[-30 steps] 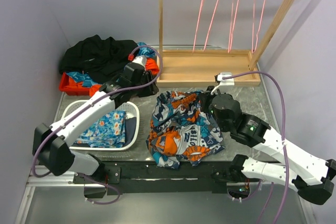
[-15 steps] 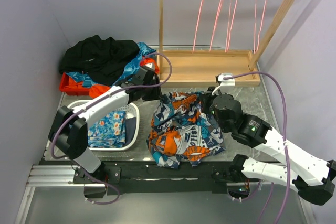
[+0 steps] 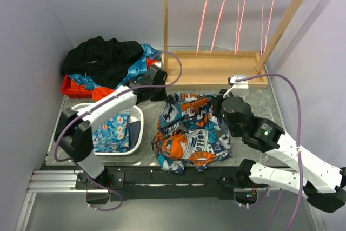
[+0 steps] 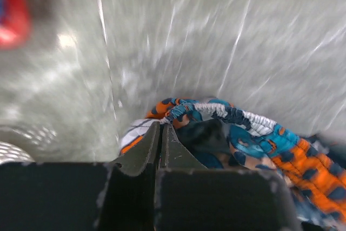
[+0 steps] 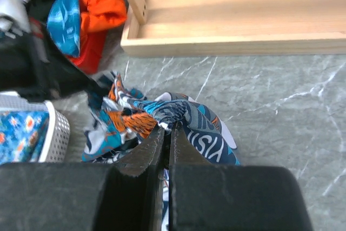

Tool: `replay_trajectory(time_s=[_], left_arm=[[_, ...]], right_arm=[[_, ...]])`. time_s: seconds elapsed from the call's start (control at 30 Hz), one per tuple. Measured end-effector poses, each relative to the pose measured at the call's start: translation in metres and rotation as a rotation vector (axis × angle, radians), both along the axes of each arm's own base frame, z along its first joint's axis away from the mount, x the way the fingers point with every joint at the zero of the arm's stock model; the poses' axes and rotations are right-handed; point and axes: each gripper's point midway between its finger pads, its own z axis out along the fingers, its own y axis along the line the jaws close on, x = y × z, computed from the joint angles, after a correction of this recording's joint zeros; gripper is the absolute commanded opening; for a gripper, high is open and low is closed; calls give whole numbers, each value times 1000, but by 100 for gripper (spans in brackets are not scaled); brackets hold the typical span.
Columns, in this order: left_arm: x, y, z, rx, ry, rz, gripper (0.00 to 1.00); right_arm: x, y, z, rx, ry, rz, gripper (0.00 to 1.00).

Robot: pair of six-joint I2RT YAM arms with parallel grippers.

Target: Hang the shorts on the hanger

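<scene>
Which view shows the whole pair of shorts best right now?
Top external: the shorts show almost whole, lying crumpled. The left wrist view shows only a stretch of the elastic waistband. The right wrist view shows only a bunched fold.

Robotics lab test cell, set up w/ laundry props. Two white arms, left arm (image 3: 108, 106) & right arm (image 3: 281, 144), bolted at the near edge by an aluminium rail (image 3: 54, 179), purple cables (image 3: 294, 112) looping to the wrists. Plain pale-violet walls (image 3: 108, 4) box the table in. Grey marble-look tabletop (image 3: 259, 101) under both sets of jaws. Wooden rack (image 3: 211, 71) w/ pink wire hangers (image 3: 220, 12) just beyond the jaws. White basket (image 3: 116, 152) left of & nearer than the left jaws, clothes heap (image 3: 102, 58) beyond-left. Print shorts (image 3: 189, 133) at both jaw tips.
</scene>
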Motion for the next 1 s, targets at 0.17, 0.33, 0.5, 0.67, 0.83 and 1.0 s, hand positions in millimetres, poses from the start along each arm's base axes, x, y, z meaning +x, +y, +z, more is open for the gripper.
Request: replay_trajectory(time_s=[0.17,0.33,0.5,0.67,0.83,1.0], left_arm=[[24,15,104,-54,-216,83,1],[21,36,244,-198,-476,145,1],[-9,55,310,-299,-594,138,1],[-26,61,233,-249,-493,111,1],[-33,55,83,-88,-223,71,1],[-41,45,7,-6,-47,24,1]], right_arm=[[1,-18,39,48,-51,-55,0],[5,-42,102,137,-142,-111,0],[13,-50,130,192,-175,-115,4],[16,-32,67,185,-64,-46,31],[3,-18,-59,103,189,10,48],[-7,-9,-77,94,283,56,66]])
